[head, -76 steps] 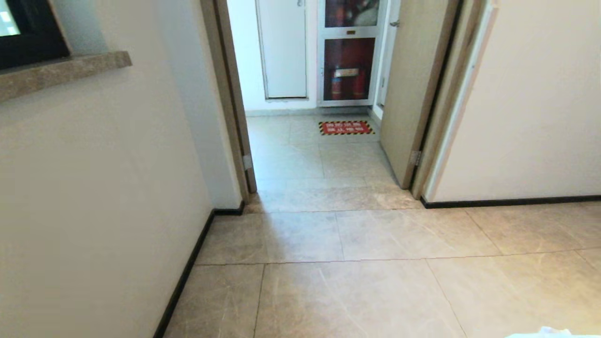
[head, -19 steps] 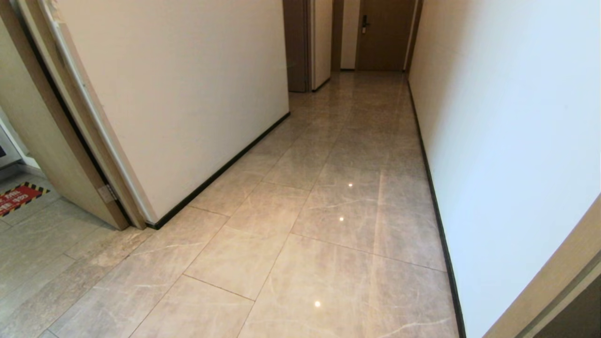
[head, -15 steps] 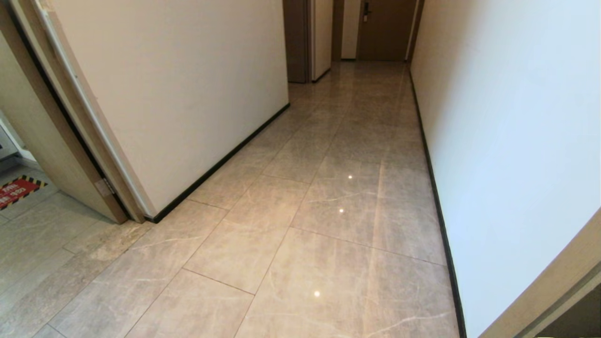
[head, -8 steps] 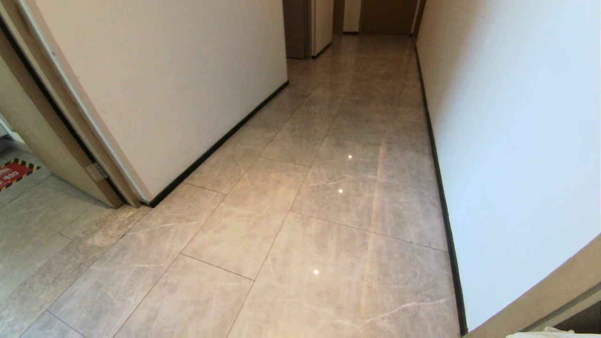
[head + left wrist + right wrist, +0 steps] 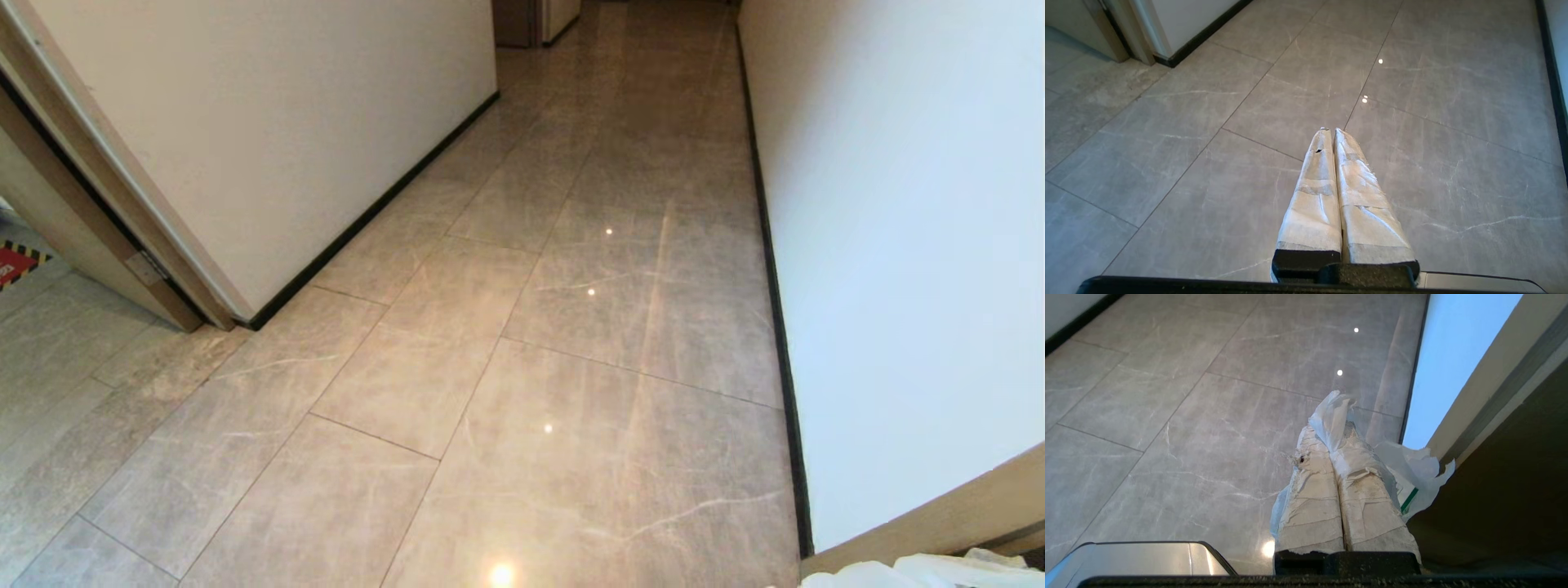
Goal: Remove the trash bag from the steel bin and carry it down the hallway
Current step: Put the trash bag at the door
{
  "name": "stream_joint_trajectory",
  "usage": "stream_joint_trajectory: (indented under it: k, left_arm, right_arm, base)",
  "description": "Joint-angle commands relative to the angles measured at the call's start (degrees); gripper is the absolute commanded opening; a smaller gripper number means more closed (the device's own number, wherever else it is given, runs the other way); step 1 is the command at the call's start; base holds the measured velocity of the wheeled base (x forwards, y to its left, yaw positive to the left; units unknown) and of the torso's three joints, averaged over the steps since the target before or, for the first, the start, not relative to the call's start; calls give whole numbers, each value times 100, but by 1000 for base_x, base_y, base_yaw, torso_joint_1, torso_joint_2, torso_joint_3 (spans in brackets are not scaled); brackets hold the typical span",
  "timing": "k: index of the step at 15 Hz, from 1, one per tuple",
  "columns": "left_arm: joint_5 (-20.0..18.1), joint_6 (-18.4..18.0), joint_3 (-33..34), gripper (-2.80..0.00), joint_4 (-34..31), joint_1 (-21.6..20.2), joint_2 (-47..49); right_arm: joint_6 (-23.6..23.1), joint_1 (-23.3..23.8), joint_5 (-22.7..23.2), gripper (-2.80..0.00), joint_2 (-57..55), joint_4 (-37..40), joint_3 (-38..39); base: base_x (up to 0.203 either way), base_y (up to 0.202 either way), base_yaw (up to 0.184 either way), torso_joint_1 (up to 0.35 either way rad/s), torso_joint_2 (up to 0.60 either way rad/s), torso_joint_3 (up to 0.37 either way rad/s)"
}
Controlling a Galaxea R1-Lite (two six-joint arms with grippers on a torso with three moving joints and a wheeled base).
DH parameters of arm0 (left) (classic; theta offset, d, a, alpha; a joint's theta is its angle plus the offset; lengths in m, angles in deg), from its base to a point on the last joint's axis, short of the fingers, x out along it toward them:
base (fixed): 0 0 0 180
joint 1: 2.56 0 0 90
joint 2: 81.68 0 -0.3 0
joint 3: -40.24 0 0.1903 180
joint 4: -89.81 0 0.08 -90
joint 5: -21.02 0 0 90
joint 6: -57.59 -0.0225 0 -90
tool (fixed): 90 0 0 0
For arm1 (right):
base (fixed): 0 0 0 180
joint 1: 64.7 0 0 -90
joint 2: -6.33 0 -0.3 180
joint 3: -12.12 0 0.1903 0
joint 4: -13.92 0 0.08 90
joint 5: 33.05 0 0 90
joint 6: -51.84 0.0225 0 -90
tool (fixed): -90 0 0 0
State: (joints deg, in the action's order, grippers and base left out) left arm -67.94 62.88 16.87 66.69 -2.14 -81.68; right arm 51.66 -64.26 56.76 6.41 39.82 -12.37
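The right gripper clenches the bag, which spills beside its fingers; the left gripper is clenched empty above the hallway floor.

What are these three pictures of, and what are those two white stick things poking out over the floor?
They come from a robot with two arms, rolling on wheels. One picture looks down from a camera on its head at the hallway floor, between pale walls with black baseboards. The other two come from cameras on its wrists. The white sticks are its fingers, wrapped in tape. The left gripper is shut and holds nothing. The right gripper is shut on the trash bag, a thin white plastic bag that sticks out past the fingertips and hangs beside them. A bit of it peeks into the corner of the head picture.
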Motion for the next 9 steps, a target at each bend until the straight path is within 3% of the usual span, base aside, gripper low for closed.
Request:
stream_joint_trajectory:
  k: [1, 9]
  left_arm:
    - [2, 7, 0, -280, 2, 2, 0]
    - [2, 16, 0, -280, 2, 2, 0]
  right_arm:
    - [-7, 0, 10, -280, 1, 1, -2]
    - [-17, 0, 10, -280, 1, 1, -2]
  base:
    - [0, 0, 0, -1, 2, -199]
    - [0, 0, 0, 2, 4, -158]
